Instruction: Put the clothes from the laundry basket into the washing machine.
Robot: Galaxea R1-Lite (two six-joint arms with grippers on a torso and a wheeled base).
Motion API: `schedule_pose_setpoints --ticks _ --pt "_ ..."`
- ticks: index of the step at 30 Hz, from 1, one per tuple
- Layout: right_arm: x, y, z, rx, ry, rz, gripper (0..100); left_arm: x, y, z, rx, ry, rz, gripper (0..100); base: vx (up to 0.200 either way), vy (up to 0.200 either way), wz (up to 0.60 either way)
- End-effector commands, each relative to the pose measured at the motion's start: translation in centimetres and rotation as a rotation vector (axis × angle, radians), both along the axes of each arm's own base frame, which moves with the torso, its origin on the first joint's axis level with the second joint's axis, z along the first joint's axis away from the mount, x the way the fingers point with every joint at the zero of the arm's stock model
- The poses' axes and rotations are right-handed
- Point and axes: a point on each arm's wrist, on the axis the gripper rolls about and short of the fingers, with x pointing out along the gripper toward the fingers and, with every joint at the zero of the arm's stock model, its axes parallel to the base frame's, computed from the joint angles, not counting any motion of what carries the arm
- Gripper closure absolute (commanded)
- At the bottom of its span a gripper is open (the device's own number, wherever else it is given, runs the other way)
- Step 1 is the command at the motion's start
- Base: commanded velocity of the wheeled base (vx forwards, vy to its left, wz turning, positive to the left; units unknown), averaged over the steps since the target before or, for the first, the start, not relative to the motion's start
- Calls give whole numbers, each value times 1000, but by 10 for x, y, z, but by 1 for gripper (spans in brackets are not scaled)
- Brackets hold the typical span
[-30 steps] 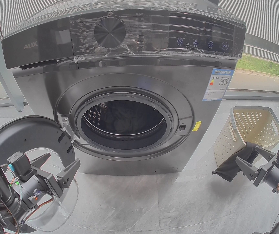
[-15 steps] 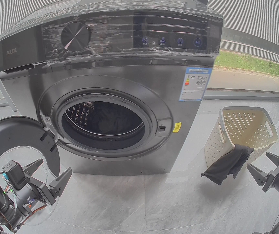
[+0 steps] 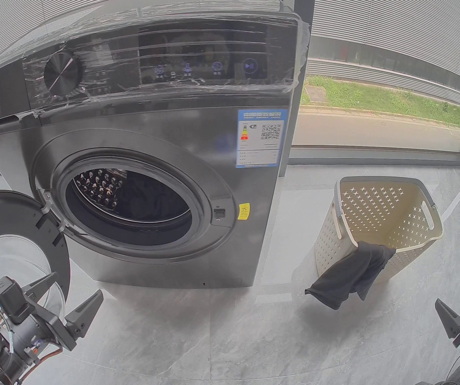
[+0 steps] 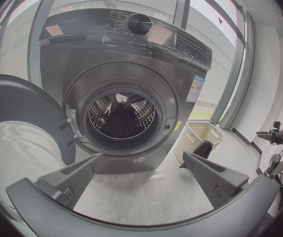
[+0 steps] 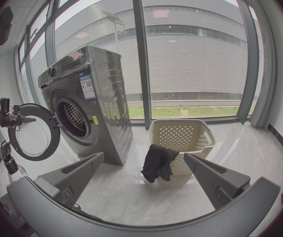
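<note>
**Garment (image 3: 350, 274) droops over laundry basket (image 3: 330, 231) rim, both claws empty**

One dark piece of clothing hangs half out of the cream laundry basket. It is folded over the near rim, and its loose end hangs close to the floor (image 3: 240, 332). It looks light, limp and in no danger of breaking. Judging by the drape, a pinch on the bunched fold at the rim should lift it whole, though a trailing end may snag on the perforated wall. The right claw (image 3: 452, 292) hovers near the basket, fingers spread wide and holding nothing. The left claw (image 3: 77, 285), equally wide and empty, hangs by the open door (image 3: 5, 215) of the washing machine (image 3: 149, 129), well apart from the basket. More dark cloth (image 3: 152, 201) lies in the drum (image 3: 96, 185). Pale, glossy tiles run to tall windows (image 3: 390, 54), with grass and a building outside.
</note>
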Motion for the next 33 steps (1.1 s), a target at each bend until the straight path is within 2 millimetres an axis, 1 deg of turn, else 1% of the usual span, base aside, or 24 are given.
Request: schedule_pose_setpoints --ticks 1,3,4,5,6,7,8,9,12,15,17,19,21,25,28,33 --pt "-32 -6 -14 19 -136 -67 0 -36 26 -2 -27 -67 4 0 0 -200 0" --pt "-34 -7 -15 19 -142 -76 0 -48 34 -6 -29 -80 4 0 0 -200 0" --pt "-34 -7 -15 19 -142 -76 0 -48 34 -6 -29 -80 4 0 0 0 0" --pt "-37 -7 -17 21 -154 -74 0 -62 44 -12 -38 -102 0 0 0 0 0" --pt "-38 -7 -18 21 -155 -76 0 -65 47 -15 -33 -102 7 0 0 0 0" --pt "-41 -7 -22 21 -151 -76 0 -71 52 -24 -3 -74 72 0 0 0 0" --pt "-41 -7 -22 21 -151 -76 0 -71 52 -24 -3 -74 72 0 0 0 0" --pt "-44 -7 -26 21 -152 -76 0 -75 55 -31 18 -38 122 0 0 0 0" --pt "-47 -7 -29 25 -156 -85 0 -88 61 -41 14 -60 167 0 0 0 0" --pt "-48 -7 -30 23 -162 -105 0 -91 61 -45 12 -48 189 0 0 0 0" --pt "-51 -5 -33 12 -175 -77 0 -96 62 -46 -26 -98 229 0 0 -200 0" --pt "-55 -3 -36 25 -183 -56 0 -98 62 -46 -24 -113 256 0 0 -200 0" --pt "-55 -3 -36 31 -179 -59 0 -98 61 -46 -13 -116 294 0 0 -200 0" --pt "-55 -4 -36 16 -187 -106 0 -102 58 -47 9 -145 383 0 0 0 0" --pt "-54 -6 -42 -35 -138 -181 0 -102 58 -47 14 -147 398 0 0 0 0" --pt "-54 -6 -42 -34 -136 -166 0 -102 60 -47 123 -144 450 0 0 0 0"
